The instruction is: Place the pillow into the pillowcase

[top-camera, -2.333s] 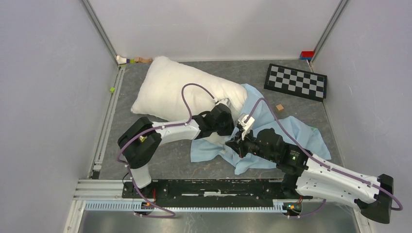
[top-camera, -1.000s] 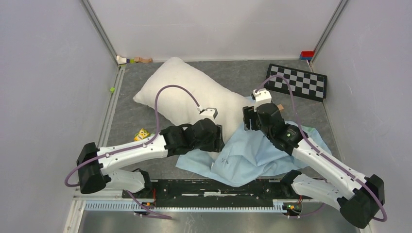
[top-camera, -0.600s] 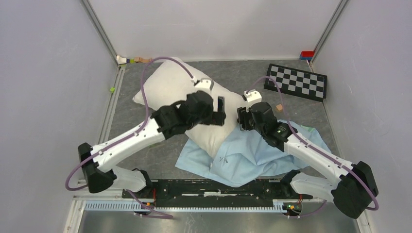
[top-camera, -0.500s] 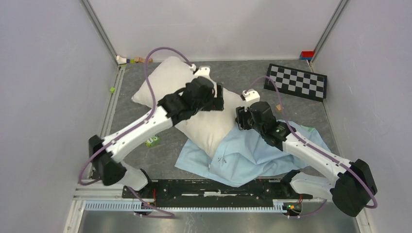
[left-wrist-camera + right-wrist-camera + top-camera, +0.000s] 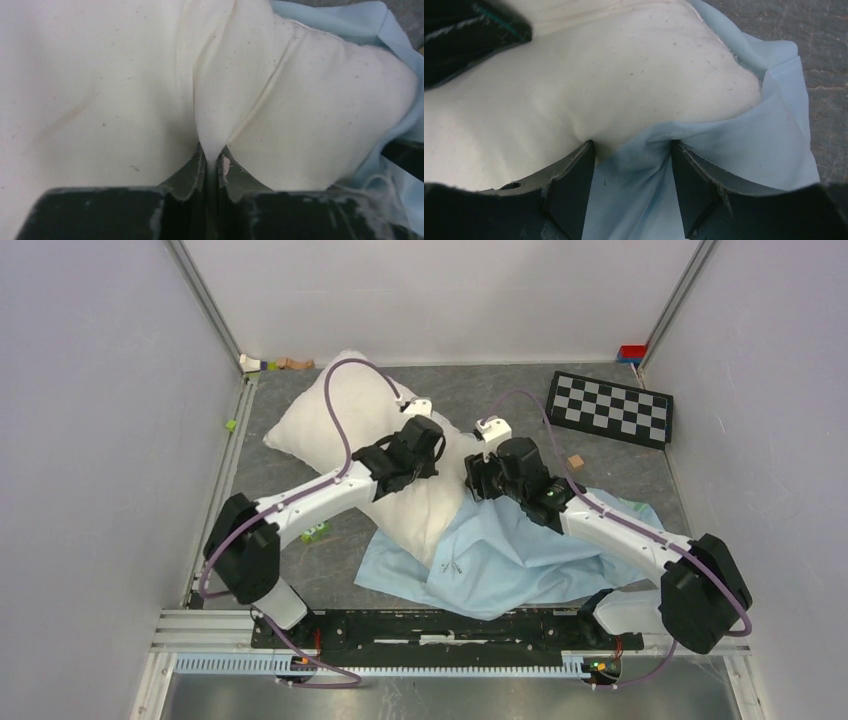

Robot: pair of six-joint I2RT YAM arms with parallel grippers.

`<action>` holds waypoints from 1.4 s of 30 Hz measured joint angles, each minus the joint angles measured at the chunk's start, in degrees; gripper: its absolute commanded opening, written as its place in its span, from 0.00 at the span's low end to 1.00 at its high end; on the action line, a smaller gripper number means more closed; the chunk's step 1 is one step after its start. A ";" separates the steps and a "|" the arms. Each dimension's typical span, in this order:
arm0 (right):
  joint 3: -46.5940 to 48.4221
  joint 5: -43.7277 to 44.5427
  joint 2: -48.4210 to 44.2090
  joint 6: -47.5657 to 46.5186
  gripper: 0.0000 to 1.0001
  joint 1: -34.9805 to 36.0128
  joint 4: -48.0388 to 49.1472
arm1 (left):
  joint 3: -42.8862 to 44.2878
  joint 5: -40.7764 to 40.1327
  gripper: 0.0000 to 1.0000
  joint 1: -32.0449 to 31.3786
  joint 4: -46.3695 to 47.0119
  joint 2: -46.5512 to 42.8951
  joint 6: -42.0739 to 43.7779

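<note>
Lying slantwise on the grey table (image 5: 520, 390): pillow (image 5: 320, 420), long axis from far left down to near right, near-right end lapped by the mouth of the pillowcase (image 5: 520, 560), itself spread limp toward the near edge. Left gripper (image 5: 212, 159) pinched tight on a fold of pillow. Right gripper (image 5: 630, 150) spread apart, blue cloth bunched between the fingers. Depth of pillow inside hidden by arms and cloth. Bare table far right, up to a checkered board (image 5: 610, 408).
</note>
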 measured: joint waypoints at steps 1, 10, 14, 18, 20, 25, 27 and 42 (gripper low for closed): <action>1.01 -0.11 0.72 -0.59 0.69 0.00 -0.44 | -2.58 -0.79 0.07 -0.76 1.31 -2.45 -1.05; 12.09 5.55 1.46 -1.77 0.72 0.04 -11.06 | -10.56 -4.37 0.02 -4.09 4.07 -7.58 -8.50; 12.98 12.94 -1.27 -0.28 0.70 -0.07 -13.81 | -10.69 -4.33 0.02 -4.28 5.01 -7.39 -9.75; 15.91 17.55 1.55 1.01 0.66 -0.33 -16.70 | -10.75 -4.22 0.02 -4.28 5.70 -7.06 -10.23; 17.16 18.97 4.04 1.49 0.66 -0.37 -17.75 | -10.78 -4.20 0.02 -4.28 5.79 -7.04 -10.27; 17.33 20.22 7.43 2.08 0.51 -0.37 -19.61 | -11.17 -3.93 0.02 -4.28 6.62 -7.04 -10.27; 17.44 20.76 7.85 2.08 0.34 -0.37 -19.82 | -11.41 -3.69 0.02 -4.28 7.19 -7.06 -10.27; 39.45 19.65 17.81 1.60 0.00 5.97 -25.18 | -19.76 8.07 0.02 -4.37 15.13 -15.45 -8.02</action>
